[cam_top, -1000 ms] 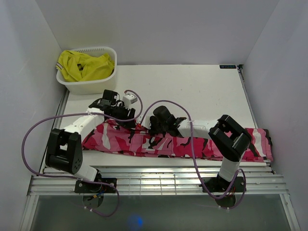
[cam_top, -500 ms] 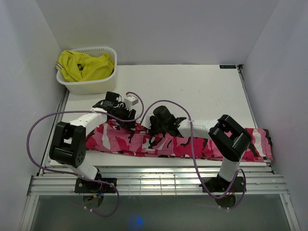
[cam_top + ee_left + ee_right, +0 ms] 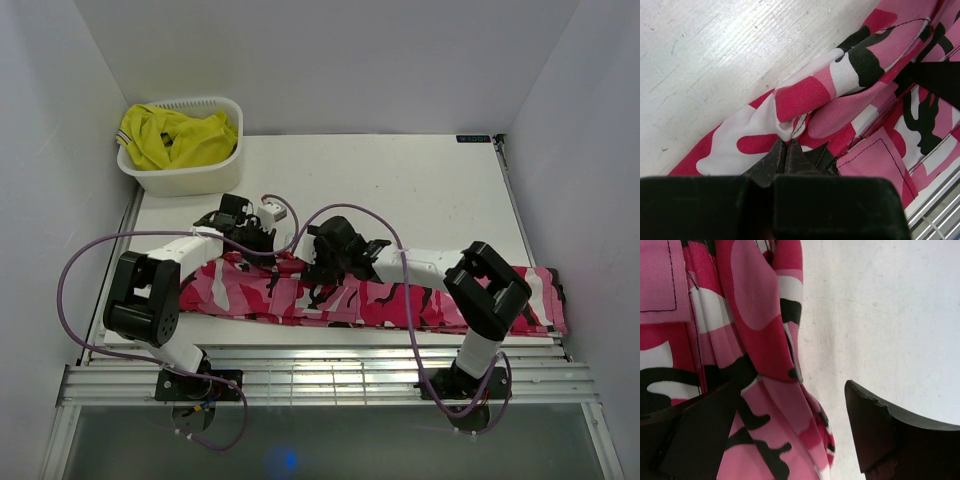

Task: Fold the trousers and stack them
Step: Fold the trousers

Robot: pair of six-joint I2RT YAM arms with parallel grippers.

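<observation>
- You've got the trousers (image 3: 400,300) lying lengthwise along the near edge of the table (image 3: 420,190). They run from near its left side to its right edge, just beyond both arm bases.
- The cloth is flat for most of its length. The right arm's links cover part of the right half in the top view.
- Left gripper (image 3: 785,149): tips pressed together and clamped on a pinch of the trousers at their far edge, toward the left end. The fabric bunches into a rolled fold right at the tips.
- A stitched patch pocket (image 3: 875,160) sits just beside that pinch, on the near side.
- Right gripper (image 3: 792,390): fingers (image 3: 880,435) spread apart, holding nothing. One finger is over the camo fabric and the other over bare table, with the trousers' folded far edge between them.
- In the top view both grippers sit close together on the far edge, left of the trousers' middle.
- White basket (image 3: 150,180) is at the far-left corner with a yellow garment (image 3: 175,135) in it, well apart from the trousers.
- Purple cables (image 3: 60,300) loop off both arms. The right one arcs over the table behind the grippers.
</observation>
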